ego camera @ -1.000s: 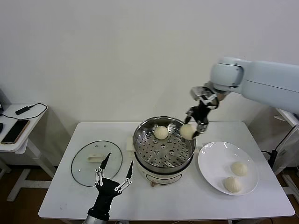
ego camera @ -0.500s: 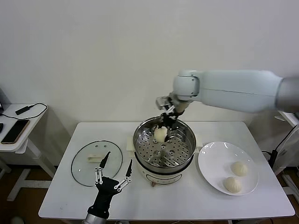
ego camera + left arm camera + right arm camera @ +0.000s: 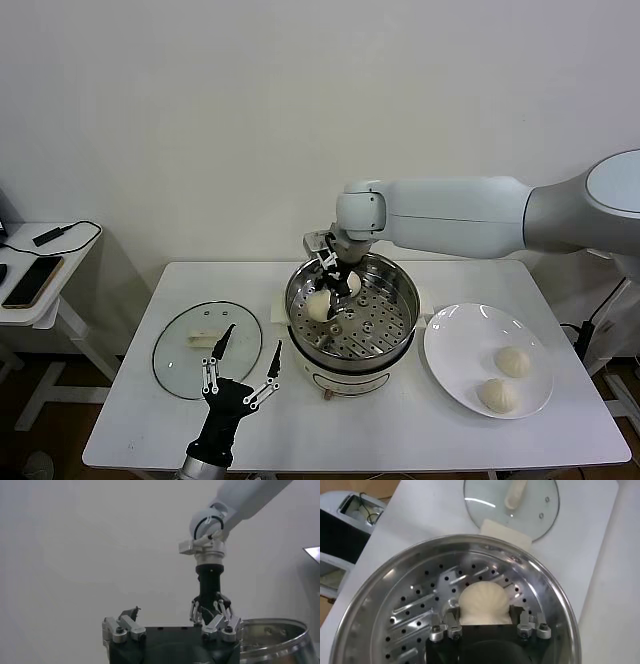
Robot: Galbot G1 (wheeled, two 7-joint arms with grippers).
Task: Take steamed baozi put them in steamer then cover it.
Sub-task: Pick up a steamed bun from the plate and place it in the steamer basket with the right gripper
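The steel steamer (image 3: 400, 300) stands mid-table on its white base. My right gripper (image 3: 328, 298) reaches into it from above and is shut on a cream-white baozi (image 3: 317, 307), held low over the left part of the perforated tray. In the right wrist view the baozi (image 3: 484, 601) sits between the fingers (image 3: 451, 616) above the tray (image 3: 415, 605). A second baozi (image 3: 353, 286) lies in the steamer, partly hidden behind the gripper. Two more baozi (image 3: 514, 361) (image 3: 497, 394) lie on the white plate (image 3: 460, 340). The glass cover (image 3: 180, 360) lies flat left of the steamer. My left gripper (image 3: 244, 374) is open and empty near the table's front edge.
A side table (image 3: 40, 300) with a phone and cable stands at the far left. In the left wrist view, the right arm's gripper (image 3: 210, 611) hangs over the steamer rim (image 3: 280, 632). The cover also shows in the right wrist view (image 3: 540, 500).
My right gripper has carried the baozi leftward from the steamer's right rim and down into the steamer, over the tray's left part. The left arm has not moved.
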